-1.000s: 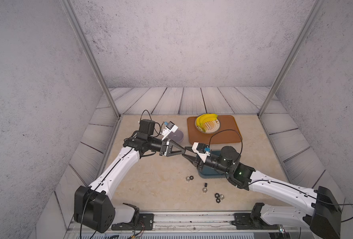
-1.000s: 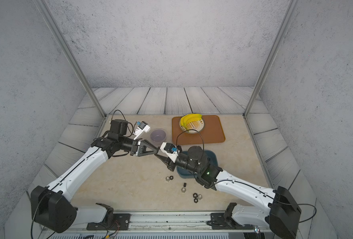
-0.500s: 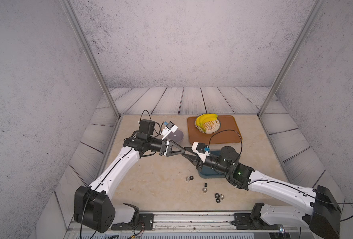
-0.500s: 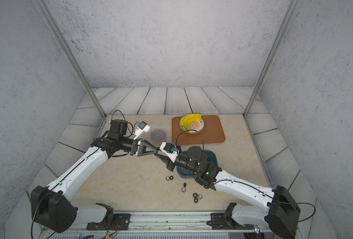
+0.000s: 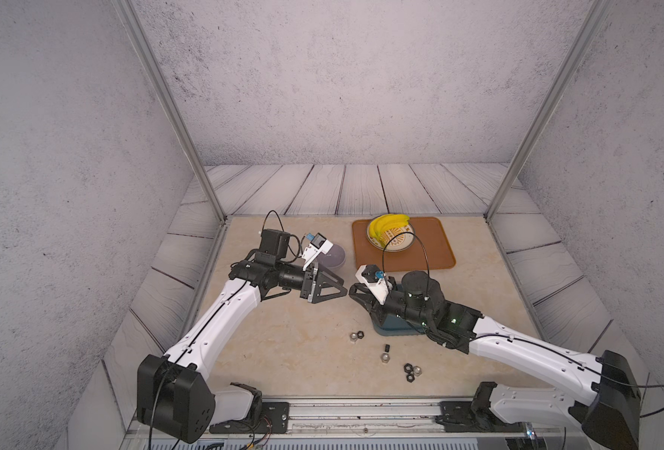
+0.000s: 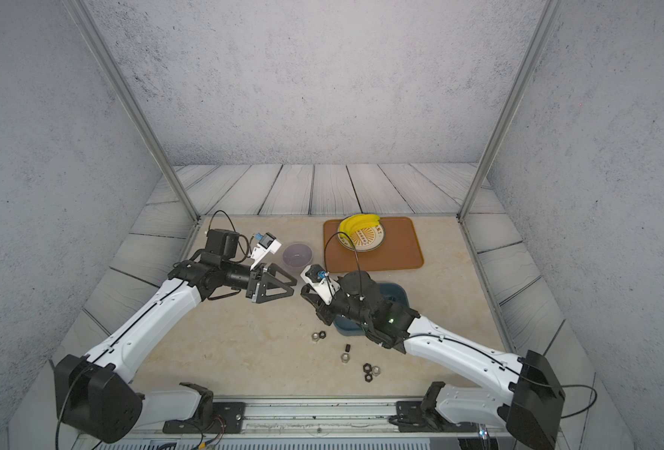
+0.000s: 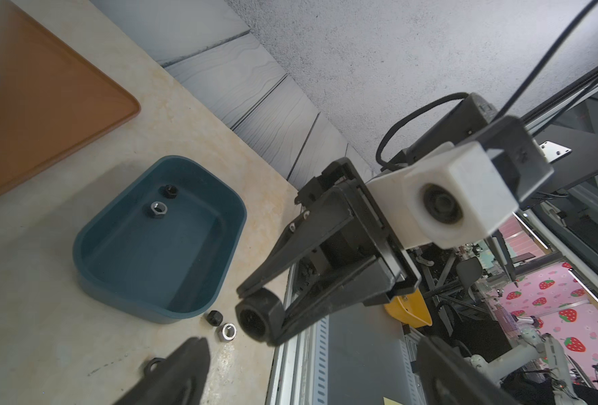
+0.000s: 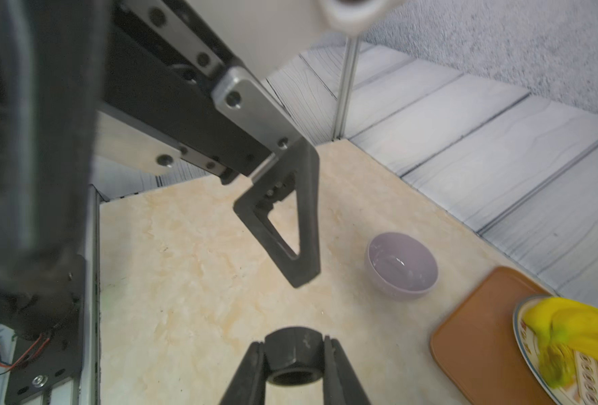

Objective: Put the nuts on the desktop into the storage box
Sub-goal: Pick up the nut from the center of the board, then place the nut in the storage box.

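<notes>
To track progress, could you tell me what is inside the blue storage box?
A black nut and a silver nut. In both top views the right arm hides much of the storage box.

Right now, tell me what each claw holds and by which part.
The right claw pinches a black nut across its opposite outer sides, hole left clear. The left claw is open and holds nothing.

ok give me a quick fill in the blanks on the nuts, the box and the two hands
1. The right hand is shut on a ____ nut.
2. In the left wrist view, ____ nuts lie inside the storage box.
3. The left hand is ____, holding nothing.
4. The lilac bowl holds ____ nuts.

Missing words: black; two; open; no
</notes>
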Controlling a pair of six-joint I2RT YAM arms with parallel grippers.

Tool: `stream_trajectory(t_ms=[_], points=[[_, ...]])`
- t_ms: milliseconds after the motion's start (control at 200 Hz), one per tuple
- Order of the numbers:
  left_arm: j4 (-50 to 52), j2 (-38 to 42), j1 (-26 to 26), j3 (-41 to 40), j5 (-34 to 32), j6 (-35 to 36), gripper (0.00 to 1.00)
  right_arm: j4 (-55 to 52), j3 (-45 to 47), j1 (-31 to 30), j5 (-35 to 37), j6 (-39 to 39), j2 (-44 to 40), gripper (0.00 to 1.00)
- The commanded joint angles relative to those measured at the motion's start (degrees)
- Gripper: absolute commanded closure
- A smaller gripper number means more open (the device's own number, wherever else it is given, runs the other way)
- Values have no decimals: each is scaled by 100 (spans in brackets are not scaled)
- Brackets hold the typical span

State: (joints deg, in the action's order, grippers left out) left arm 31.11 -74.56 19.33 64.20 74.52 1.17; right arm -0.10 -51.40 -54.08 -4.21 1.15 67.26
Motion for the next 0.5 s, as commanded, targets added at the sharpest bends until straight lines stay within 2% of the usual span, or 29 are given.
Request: stream_trajectory(t_ms=[0,275,495], points=[[553,126,-52,-52,-505,1012,2,-1232,-190,58,736,-462,14,93],[1239,185,-53,-93,-1107,2386,2,-2741,-410,530,1327,-1635,142,93],[1465,336,-68,-290,-1426,2888,2,-3722,-802,1034,1121,-2070,726,92]])
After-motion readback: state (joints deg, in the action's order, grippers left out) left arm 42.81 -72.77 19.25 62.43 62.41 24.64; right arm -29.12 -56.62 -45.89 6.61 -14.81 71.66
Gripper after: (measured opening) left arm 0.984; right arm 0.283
